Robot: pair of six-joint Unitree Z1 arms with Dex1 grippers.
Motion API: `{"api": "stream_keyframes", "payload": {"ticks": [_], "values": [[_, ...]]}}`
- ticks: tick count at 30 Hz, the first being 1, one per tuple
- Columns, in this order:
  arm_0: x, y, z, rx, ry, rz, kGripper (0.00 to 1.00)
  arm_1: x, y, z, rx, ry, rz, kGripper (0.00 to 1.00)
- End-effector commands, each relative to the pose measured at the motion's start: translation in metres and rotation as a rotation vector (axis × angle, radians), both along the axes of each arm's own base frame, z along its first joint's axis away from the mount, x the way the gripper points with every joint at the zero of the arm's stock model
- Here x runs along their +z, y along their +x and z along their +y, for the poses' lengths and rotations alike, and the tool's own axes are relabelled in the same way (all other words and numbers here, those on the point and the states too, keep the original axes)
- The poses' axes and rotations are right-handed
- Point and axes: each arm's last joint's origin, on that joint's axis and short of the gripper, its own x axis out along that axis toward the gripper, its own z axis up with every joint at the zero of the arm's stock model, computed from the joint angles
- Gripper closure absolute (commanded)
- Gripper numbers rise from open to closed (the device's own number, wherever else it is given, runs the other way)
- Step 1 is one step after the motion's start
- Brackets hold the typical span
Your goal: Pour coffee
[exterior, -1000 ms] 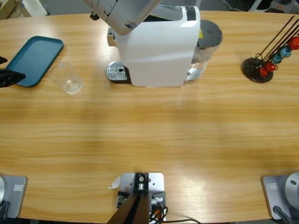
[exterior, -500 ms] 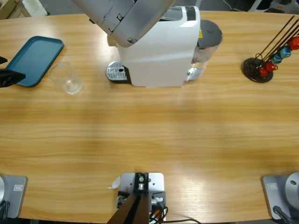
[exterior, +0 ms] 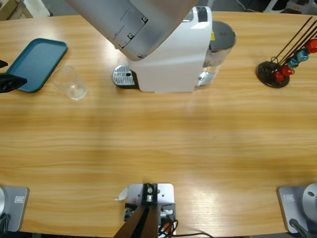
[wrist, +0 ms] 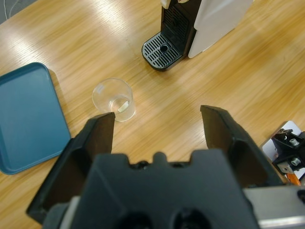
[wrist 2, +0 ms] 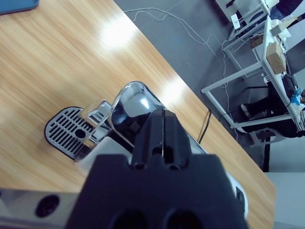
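From the left wrist view, the left gripper (wrist: 157, 129) fills the lower part of the frame with its jaws spread wide and nothing between them. Just beyond the left-hand jaw, in the centre-left of that frame, stands a clear glass (wrist: 114, 99), upright on the wooden table (wrist: 248, 71). It appears to hold no dark liquid; only a pale glint shows at its base. No coffee is visible in any view, so the task's liquid is judged not yet brewed. A teal tray (wrist: 26, 121) lies flat at the left edge, near the glass but apart from it.

Further off, at the top centre, sits the coffee machine (wrist: 200, 24), with its perforated drip grate (wrist: 162, 50) bare. The glass lies well apart from the grate, toward the lower left.

In the right wrist view the right gripper (wrist 2: 163, 126) has its jaws pressed together, holding nothing, poised above the machine's shiny chrome top lever (wrist 2: 133, 107).

In the high view a large silver arm (exterior: 133, 25) covers the upper centre, over the machine. The glass (exterior: 71, 83) stands left of the grate (exterior: 124, 77). A capsule stand (exterior: 285, 62) sits at the far right.

Judgement: the coming move turns on the machine's top lever, which lies ahead of the closed right jaws. The right arm is the nearer one, and the glass would need carrying rightward onto the grate.
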Motion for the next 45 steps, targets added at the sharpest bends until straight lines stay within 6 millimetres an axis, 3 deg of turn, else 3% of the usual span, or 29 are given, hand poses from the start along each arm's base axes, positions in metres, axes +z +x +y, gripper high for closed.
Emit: {"api": "stream_keyframes", "payload": {"ticks": [1, 6, 10, 17, 18, 19, 21, 24, 27, 28, 30, 31, 33, 39, 45], "values": [[-0.011, 0.001, -0.002, -0.015, 0.029, 0.051, 0.230, -0.122, -0.005, 0.014, 0.045, -0.241, 0.192, 1.000], [-0.011, 0.001, -0.002, -0.015, 0.030, 0.050, 0.234, -0.124, -0.006, 0.016, 0.046, -0.235, 0.191, 1.000], [-0.011, 0.001, -0.002, -0.015, 0.030, 0.050, 0.234, -0.111, -0.006, 0.014, 0.036, -0.218, 0.162, 1.000], [-0.010, -0.001, -0.001, -0.015, 0.025, 0.043, 0.231, -0.025, -0.018, -0.009, 0.078, -0.069, 0.128, 1.000], [-0.010, -0.001, -0.001, -0.015, 0.024, 0.043, 0.232, -0.011, -0.020, -0.015, 0.086, -0.038, 0.124, 0.940], [-0.010, -0.002, 0.000, -0.015, 0.024, 0.043, 0.230, 0.003, -0.022, -0.022, 0.098, -0.003, 0.125, 0.805], [-0.010, -0.002, 0.000, -0.015, 0.024, 0.042, 0.233, 0.029, -0.026, -0.037, 0.117, 0.051, 0.122, 0.627], [-0.010, -0.002, 0.000, -0.018, 0.025, 0.044, 0.231, 0.066, -0.030, -0.063, 0.111, 0.130, 0.095, 0.417], [-0.011, -0.002, -0.001, -0.018, 0.027, 0.046, 0.230, 0.092, -0.034, -0.090, 0.094, 0.194, 0.092, 0.081], [-0.011, -0.001, -0.001, -0.019, 0.028, 0.049, 0.230, 0.100, -0.036, -0.100, 0.092, 0.220, 0.105, 0.012], [-0.012, -0.001, -0.002, -0.020, 0.029, 0.051, 0.226, 0.113, -0.039, -0.121, 0.090, 0.287, 0.142, 0.000], [-0.012, -0.001, -0.002, -0.020, 0.029, 0.051, 0.179, 0.118, -0.042, -0.131, 0.090, 0.317, 0.163, 0.000], [-0.011, -0.001, -0.002, -0.025, 0.024, 0.053, 0.014, 0.119, -0.050, -0.151, 0.087, 0.360, 0.203, 0.000], [-0.010, 0.000, -0.003, -0.036, 0.014, 0.056, 0.018, 0.083, -0.086, -0.211, 0.043, 0.386, 0.268, 0.000], [-0.010, -0.001, -0.003, -0.040, 0.006, 0.058, 0.027, 0.027, -0.112, -0.243, 0.049, 0.371, 0.418, 0.000]]}}
